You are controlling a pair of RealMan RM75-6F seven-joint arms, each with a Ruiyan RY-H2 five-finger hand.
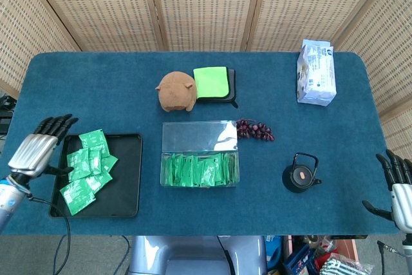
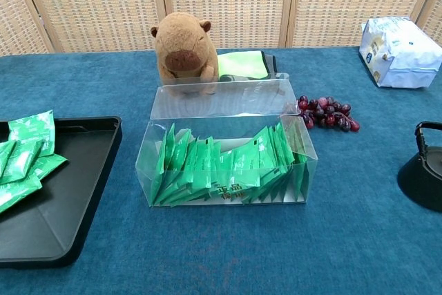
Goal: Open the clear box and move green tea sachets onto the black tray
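- Several green tea sachets [image 1: 87, 167] lie in a loose heap at the left end of the black tray [image 1: 122, 185], one leaning over its far rim; the tray sits well left of the clear box [image 1: 199, 154].
- More sachets stand packed upright in a row inside the clear box, whose lid [image 2: 221, 98] is folded back flat behind it, toward the far side of the worktop [image 1: 116, 88].
- Left hand [image 1: 37, 149] hovers just left of the tray, past its outer edge, fingers [image 1: 55, 123] spread apart and holding nothing.
- Right hand [image 1: 398, 185] sits far right of the box at the near right corner of the worktop, fingers apart and empty.
- Behind the box stands a brown capybara plush [image 2: 183, 50], and beside it a folded green cloth [image 1: 212, 83] rests on a dark pad.
- A bunch of dark grapes [image 2: 328, 114] lies just beside the box's right rear corner.
- A small black teapot [image 1: 300, 176] stands to the right of the box, apart from it.
- A white and blue packet [image 1: 316, 73] lies near the far right corner, well away from the box.
- Blue carpet-like fabric covers the whole worktop, with rounded corners.
- Woven rattan screen panels [image 1: 206, 4] in wooden frames close off the space behind it.
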